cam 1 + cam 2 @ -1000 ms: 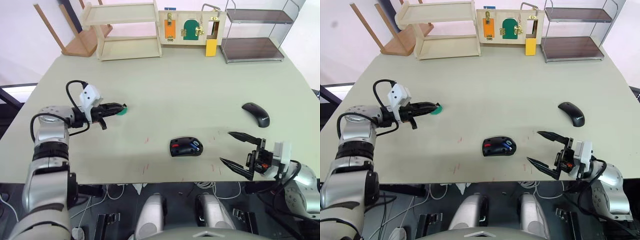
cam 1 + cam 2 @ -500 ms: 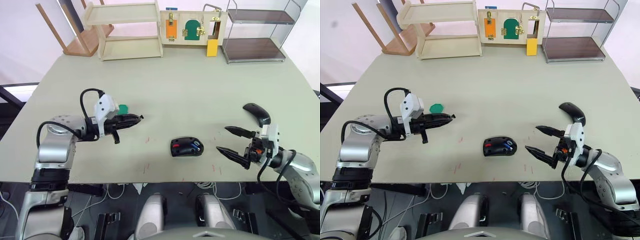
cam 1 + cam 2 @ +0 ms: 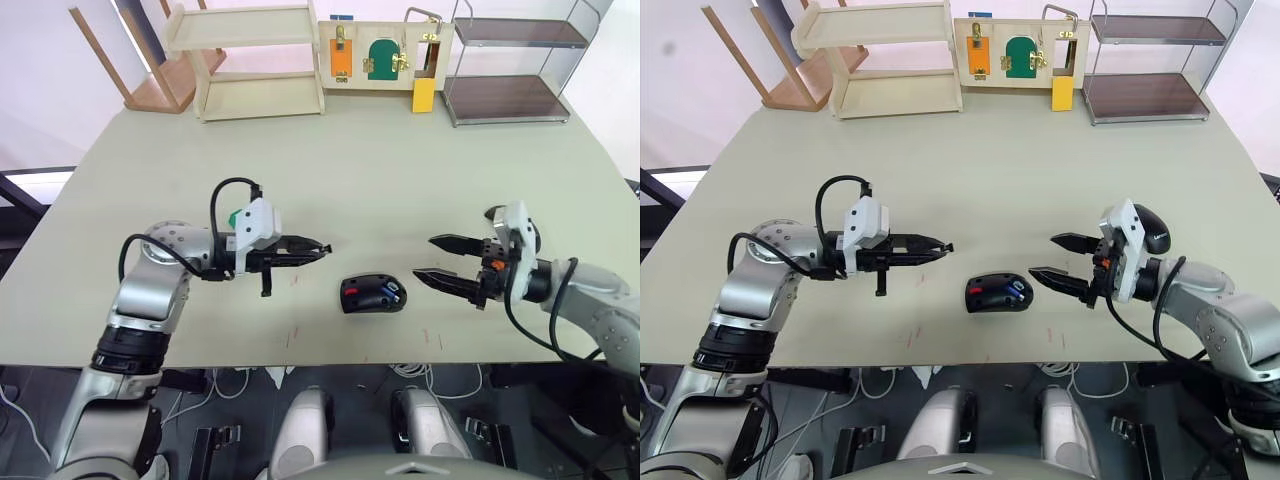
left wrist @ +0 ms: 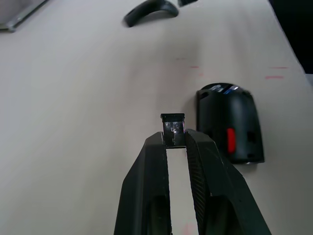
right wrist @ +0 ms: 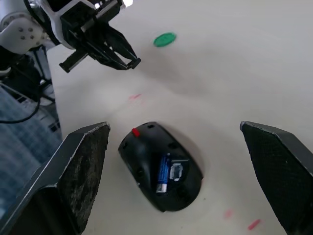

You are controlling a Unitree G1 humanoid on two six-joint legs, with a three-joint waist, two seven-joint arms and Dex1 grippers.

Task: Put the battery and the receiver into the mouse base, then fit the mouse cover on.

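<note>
The mouse base (image 3: 373, 294), a black shell with red parts, lies near the table's front middle. The blue battery (image 5: 164, 174) lies in its hollow. My left gripper (image 3: 322, 247) hovers just left of the base, shut on the receiver (image 4: 173, 130), a tiny dark stub between its fingertips. My right gripper (image 3: 424, 256) stands open just right of the base, with nothing between its fingers. The mouse cover (image 3: 1150, 225), a smooth black shell, lies on the table behind my right wrist, partly hidden by it.
A flat green disc (image 5: 164, 39) lies on the table behind my left gripper. Along the far edge stand a wooden shelf (image 3: 255, 60), a latch board (image 3: 385, 55) and a metal rack (image 3: 510, 70). A tipped wooden stool (image 3: 150, 70) is at the far left.
My left gripper has moved right from the green disc to just beside the mouse base. My right gripper has come up from the front edge toward the base and stays open.
</note>
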